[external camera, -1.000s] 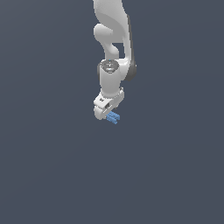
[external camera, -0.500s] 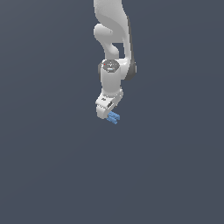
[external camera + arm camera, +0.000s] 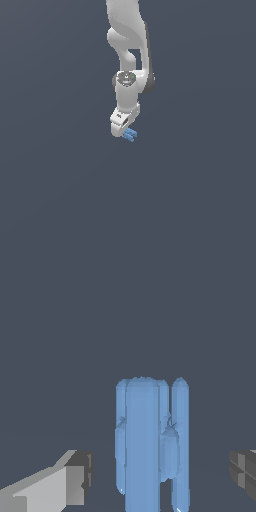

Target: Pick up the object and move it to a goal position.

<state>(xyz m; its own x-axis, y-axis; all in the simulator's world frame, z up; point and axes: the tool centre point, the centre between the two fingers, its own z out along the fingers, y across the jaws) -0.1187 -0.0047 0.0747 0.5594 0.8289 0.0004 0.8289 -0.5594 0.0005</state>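
Only the arm has shifted slightly since the earlier frames: the white arm's pincer [image 3: 124, 132] hovers spread wide, fingers [image 3: 75, 478] well clear either side of the light-blue ribbed plastic object [image 3: 150, 443] lying on the grey tabletop [image 3: 60, 190], away from its unseen edges.

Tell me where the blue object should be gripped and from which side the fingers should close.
Grip the blue object across its narrow width, around the middle of its long parallel bars. In the wrist view it lies lengthwise between the two fingers, which stand apart on either side without touching it. Closing the gripper straight inward, one finger from each long side, probably suits this slim, elongated shape best.
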